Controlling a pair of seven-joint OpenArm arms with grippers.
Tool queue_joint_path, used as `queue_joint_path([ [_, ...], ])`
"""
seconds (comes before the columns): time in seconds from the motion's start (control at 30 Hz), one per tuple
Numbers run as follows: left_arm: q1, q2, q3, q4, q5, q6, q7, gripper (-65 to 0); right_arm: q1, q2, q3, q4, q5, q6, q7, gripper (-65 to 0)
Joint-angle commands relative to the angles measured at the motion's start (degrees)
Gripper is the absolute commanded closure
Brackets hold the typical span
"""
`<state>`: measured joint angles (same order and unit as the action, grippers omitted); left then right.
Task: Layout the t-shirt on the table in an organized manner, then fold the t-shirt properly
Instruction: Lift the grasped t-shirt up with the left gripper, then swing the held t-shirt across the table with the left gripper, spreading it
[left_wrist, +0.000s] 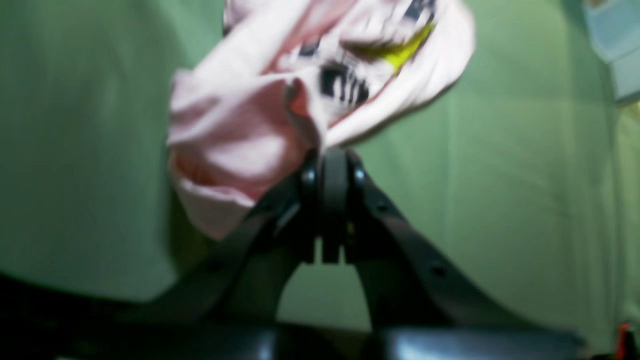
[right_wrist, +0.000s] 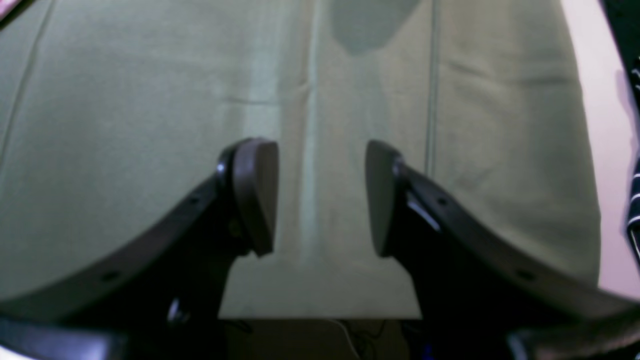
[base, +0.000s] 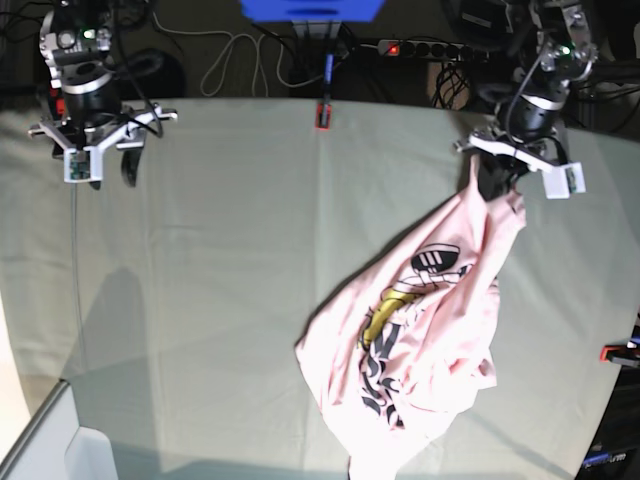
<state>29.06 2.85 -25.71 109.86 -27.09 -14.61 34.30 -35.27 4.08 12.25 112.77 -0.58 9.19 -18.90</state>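
Two arms stand over the surface (base: 220, 260), a wide spread of pale grey-green cloth with faint creases, and only one of them has hold of anything. The left tool (left_wrist: 327, 150) has its jaws pressed together on a bunched fold of the t-shirt (base: 420, 340), pale pink with black lettering and a small yellow patch; in the left wrist view the cloth (left_wrist: 260, 125) billows up from the pinch, blurred, with the yellow print near the top. From the base view the same tool (base: 497, 180) hangs near the far edge of the surface, and the shirt drapes down from it toward the near edge, upper part lifted, lower part crumpled and spread on the cloth, the print facing up. The right tool (right_wrist: 320, 195) has its jaws apart with nothing between them, only bare cloth showing in the gap; in the base view it (base: 100, 165) hovers at the other far corner of the surface, well apart from the shirt. A red-orange clamp (base: 323, 114) sits at the far edge of the surface, between the two arms
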Motion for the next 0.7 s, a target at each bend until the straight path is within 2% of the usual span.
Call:
queue_joint_path([
  [0.0, 0.35, -0.35, -0.26, 0.51, -0.64, -0.2, -1.03, -0.7, -0.21, 0.28, 0.1, 1.12, 0.36, 0.08, 1.27, -29.2],
  [0.07, 0.44, -0.7, -1.14, 0.95, -0.64, -0.2, 2.05, -4.8, -0.12, 0.28, 0.19, 1.03, 0.36, 0.08, 1.27, -29.2],
  [0.17, 0.08, -1.75, -3.34, 2.8, -3.19, -0.29, 7.41, -21.7, 1.02, 0.1, -0.16, 1.03, 0.36, 0.08, 1.27, -29.2],
  [0.27, -0.88, -2.46, -5.36, 4.38, -6.27, -0.29, 6.35, -32.5, 1.46, 0.1, -0.16, -0.11, 0.36, 0.08, 1.27, -29.2],
  [0.4, -7.3, -2.46, -9.85, 4.2, -8.47, -0.03, 4.16, -33.0, 1.82, 0.1, -0.16, -1.34, 0.36, 0.08, 1.27, -29.2],
  [0.5, -18.03, -2.54, -11.69, 1.74, -8.03, 0.15, 5.39, -33.0, 1.82, 0.28, -0.25, -2.13, 0.36, 0.08, 1.27, -29.2],
  [0.67, -35.34, -1.84, -11.52, -12.68, -1.61, 0.15, 7.59, -33.0, 1.55, 0.45, 0.01, -2.13, 0.27, 0.08, 1.27, -29.2],
])
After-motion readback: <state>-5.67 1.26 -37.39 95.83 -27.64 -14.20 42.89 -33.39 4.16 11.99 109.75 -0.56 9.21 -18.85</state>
